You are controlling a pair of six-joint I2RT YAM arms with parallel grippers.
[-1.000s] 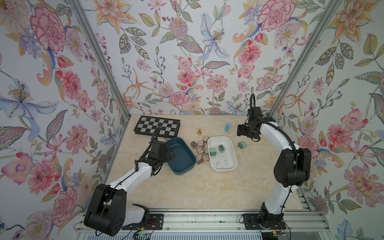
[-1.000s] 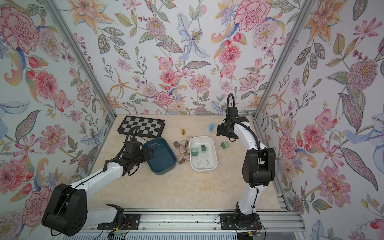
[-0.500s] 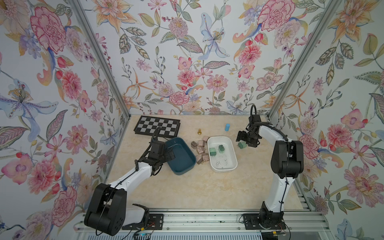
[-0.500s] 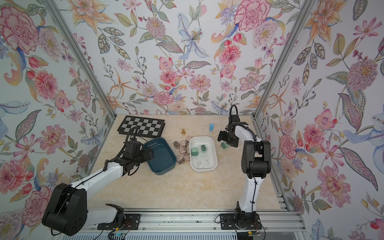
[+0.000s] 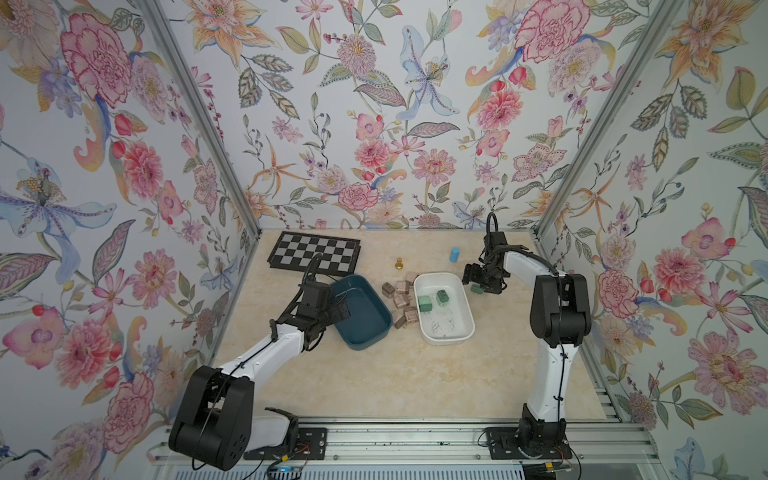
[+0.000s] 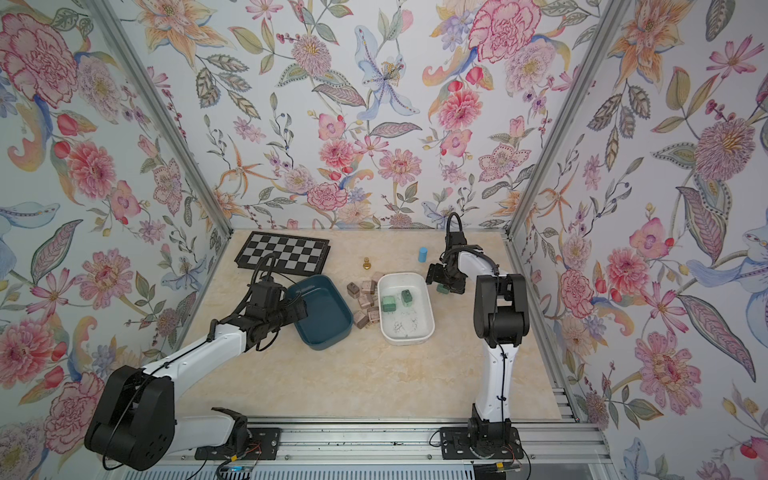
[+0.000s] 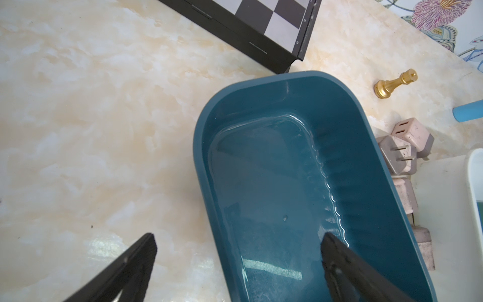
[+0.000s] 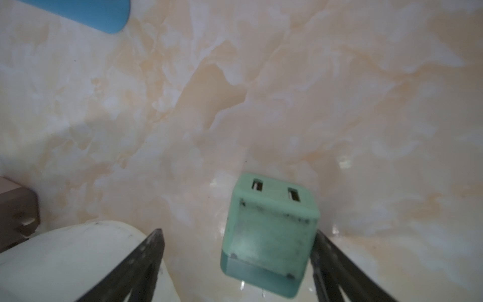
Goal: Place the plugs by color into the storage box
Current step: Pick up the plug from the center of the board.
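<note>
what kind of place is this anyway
Probably a robot test cell, not a home: a left arm and right arm bolted to an aluminium rail, with floral panels boxing in a marble-look tabletop.

A green plug (image 8: 269,232), teal box (image 5: 361,311), white box (image 5: 446,328).

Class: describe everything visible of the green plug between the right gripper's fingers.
The green plug is a small mint cube of matte, scuffed plastic, two slots in one face, a darker teal band at the opposite end. It sits on the table beside the white tub, outside it, between the open jaws of the right gripper: one close against its side, the other apart.
</note>
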